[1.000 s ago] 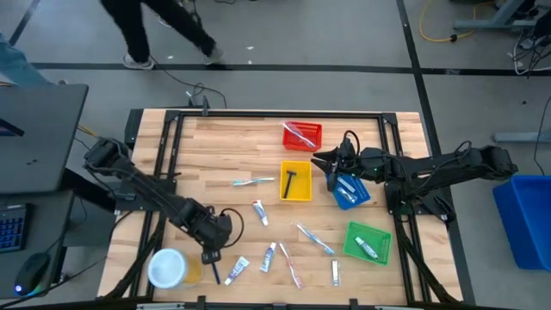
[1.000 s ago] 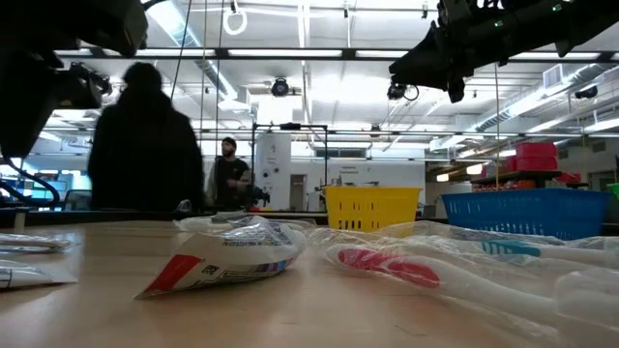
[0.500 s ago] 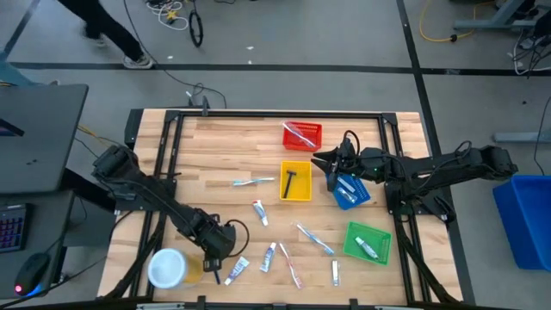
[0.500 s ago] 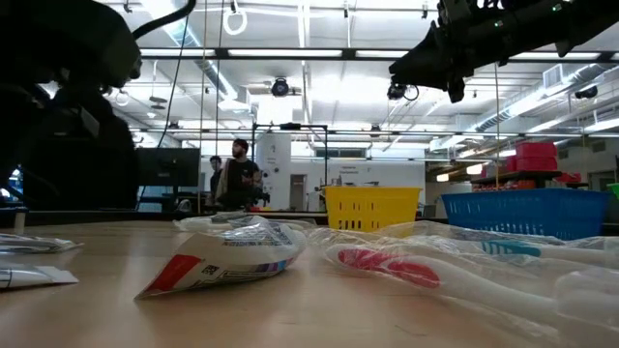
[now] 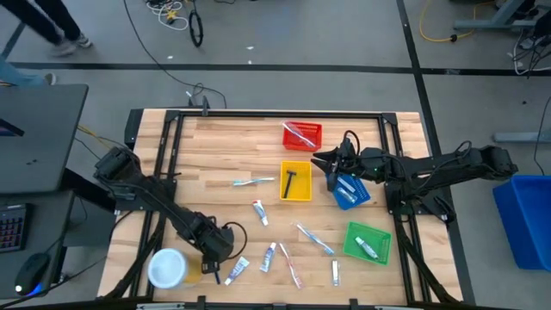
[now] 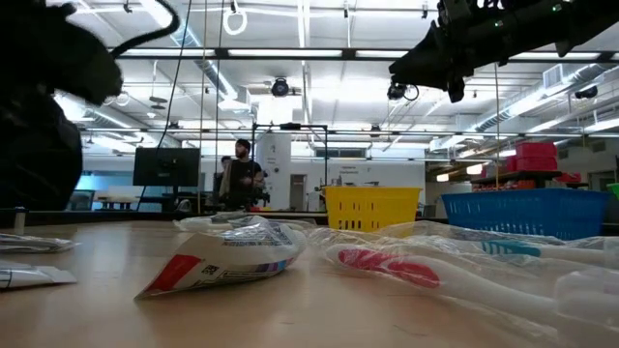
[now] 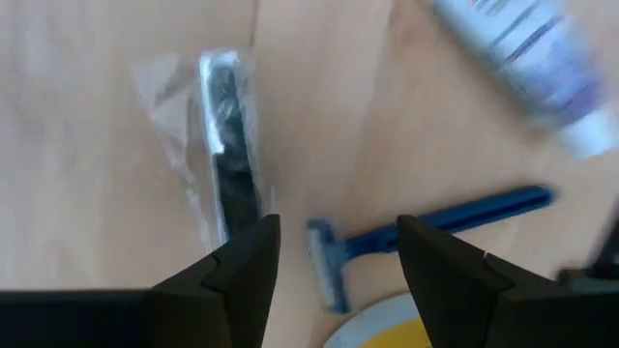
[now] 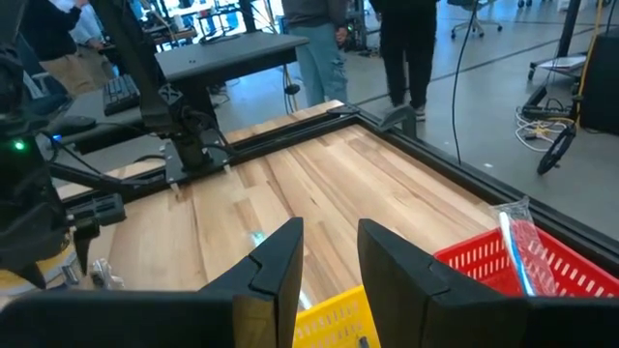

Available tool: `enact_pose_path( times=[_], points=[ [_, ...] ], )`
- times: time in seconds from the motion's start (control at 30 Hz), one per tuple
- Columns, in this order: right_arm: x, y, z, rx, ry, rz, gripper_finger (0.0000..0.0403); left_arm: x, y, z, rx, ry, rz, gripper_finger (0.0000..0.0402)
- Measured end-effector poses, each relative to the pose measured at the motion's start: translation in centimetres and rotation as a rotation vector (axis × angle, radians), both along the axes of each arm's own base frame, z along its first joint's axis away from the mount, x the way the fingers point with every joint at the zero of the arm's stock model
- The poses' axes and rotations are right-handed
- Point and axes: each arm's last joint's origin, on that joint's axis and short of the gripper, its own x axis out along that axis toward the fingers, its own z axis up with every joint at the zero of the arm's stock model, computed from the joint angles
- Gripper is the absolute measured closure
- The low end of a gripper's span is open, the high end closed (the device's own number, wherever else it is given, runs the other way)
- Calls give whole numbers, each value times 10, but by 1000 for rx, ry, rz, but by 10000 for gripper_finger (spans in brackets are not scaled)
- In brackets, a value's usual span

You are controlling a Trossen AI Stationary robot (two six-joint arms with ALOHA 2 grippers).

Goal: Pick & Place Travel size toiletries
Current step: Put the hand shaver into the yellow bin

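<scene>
My left gripper (image 5: 210, 261) (image 7: 338, 232) points down near the table's near left corner, open, low over the wood. A blue razor (image 7: 426, 227) lies on the table with its head end between the two fingers; I cannot tell whether they touch it. Beside it lie a black razor in a clear packet (image 7: 227, 164) and a white tube (image 7: 527, 58). More tubes (image 5: 237, 269) (image 5: 269, 256) and toothbrushes (image 5: 315, 238) lie along the near half. My right gripper (image 5: 331, 169) (image 8: 329, 261) hangs open above the blue tray (image 5: 349, 191), holding nothing.
A round white-topped yellow tub (image 5: 168, 267) stands right by my left gripper. Red (image 5: 302, 135), yellow (image 5: 294, 181), blue and green (image 5: 368, 241) trays sit on the right half, each with an item inside. A black frame (image 5: 164, 164) borders the table.
My left gripper has sunk toward the table and shifted a little toward the near edge, beside the yellow tub. A person behind the table has walked off to the left.
</scene>
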Motion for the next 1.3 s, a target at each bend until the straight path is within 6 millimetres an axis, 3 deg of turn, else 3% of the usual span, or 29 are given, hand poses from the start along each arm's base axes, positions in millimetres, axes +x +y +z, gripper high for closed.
enact_pose_path(
  times=[0.47, 0.97, 1.3],
  points=[
    [0, 0, 0, 0, 1, 0, 294, -11, 3, -8, 71, 52, -38, 217],
    [0, 0, 0, 0, 0, 0, 293, -13, 3, -14, 25, 66, -26, 332],
    [0, 0, 0, 0, 0, -1, 294, -13, 4, -16, 6, 66, -14, 347]
  ],
)
